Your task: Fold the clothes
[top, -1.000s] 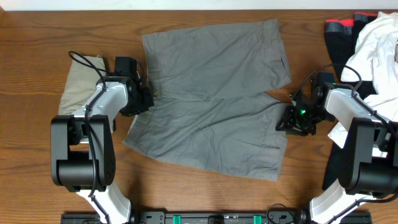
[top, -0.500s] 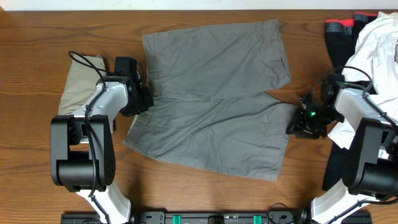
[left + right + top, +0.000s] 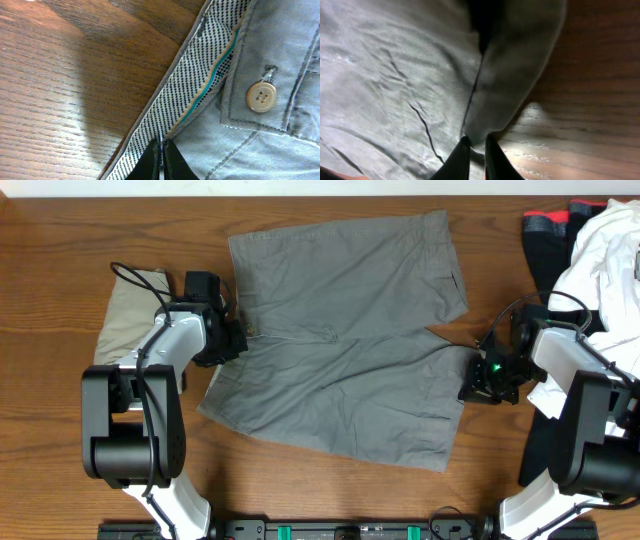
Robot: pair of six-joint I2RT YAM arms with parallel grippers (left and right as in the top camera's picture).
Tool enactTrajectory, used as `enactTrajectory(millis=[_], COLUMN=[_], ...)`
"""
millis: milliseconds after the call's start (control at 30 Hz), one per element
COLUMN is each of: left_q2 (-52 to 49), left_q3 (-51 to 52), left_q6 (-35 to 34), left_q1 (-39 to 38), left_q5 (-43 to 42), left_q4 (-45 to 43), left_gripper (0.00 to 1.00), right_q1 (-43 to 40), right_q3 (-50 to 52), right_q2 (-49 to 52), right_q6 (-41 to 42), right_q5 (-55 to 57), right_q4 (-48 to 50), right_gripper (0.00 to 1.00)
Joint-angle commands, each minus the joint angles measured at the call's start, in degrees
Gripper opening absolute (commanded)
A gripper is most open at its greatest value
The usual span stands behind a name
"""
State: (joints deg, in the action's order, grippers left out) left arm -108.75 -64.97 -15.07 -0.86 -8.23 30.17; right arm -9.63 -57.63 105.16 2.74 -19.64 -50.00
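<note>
Flat on desk [image 3: 60, 430], grey shorts [image 3: 345, 370] run left-right: waistband [image 3: 238, 280] left, legs pointing right; left gripper [image 3: 236, 340] pinches waistband, right gripper [image 3: 468, 385] is closing on leg hem [image 3: 455, 420].

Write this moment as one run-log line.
left gripper: shut on grey cotton shorts, waistband | right gripper: closing on leg hem | beige shorts: folded

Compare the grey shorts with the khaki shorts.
The grey shorts are spread open flat mid-table; khaki shorts are folded into a narrow stack at the left. Grey shorts show almost fully; khaki shorts are partly hidden under the left arm. Both lie on the wooden table.
</note>
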Motion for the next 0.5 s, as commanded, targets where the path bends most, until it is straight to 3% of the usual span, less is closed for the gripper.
enactTrajectory(millis=[0, 167, 267, 367, 467], left_q2=[-2.47, -2.4, -1.33, 1.05, 2.73], left_q3=[2.01, 1.99, 1.64, 1.2, 1.2], left_q6=[-0.48, -0.46, 1.79, 4.11, 5.68], left_q1=[0.81, 0.81, 0.87, 0.85, 0.79], left_q5=[4.83, 4.5, 0.55, -3.08, -4.11], left_q4=[1.29, 1.27, 1.53, 1.62, 0.59], left_gripper=[0.06, 0.1, 0.39, 0.53, 0.57], right_q1=[0.96, 0.96, 0.96, 0.96, 0.98], right_q3=[2.91, 3.26, 3.26, 3.26, 3.26], right_q2=[0.5, 0.5, 0.5, 0.5, 0.5], right_q6=[2.62, 2.6, 2.6, 2.67, 3.13], right_q5=[1.2, 1.44, 1.46, 1.86, 3.28], right_q4=[2.34, 2.89, 2.89, 2.84, 2.51], right_gripper=[0.07, 0.03, 0.02, 0.02, 0.01])
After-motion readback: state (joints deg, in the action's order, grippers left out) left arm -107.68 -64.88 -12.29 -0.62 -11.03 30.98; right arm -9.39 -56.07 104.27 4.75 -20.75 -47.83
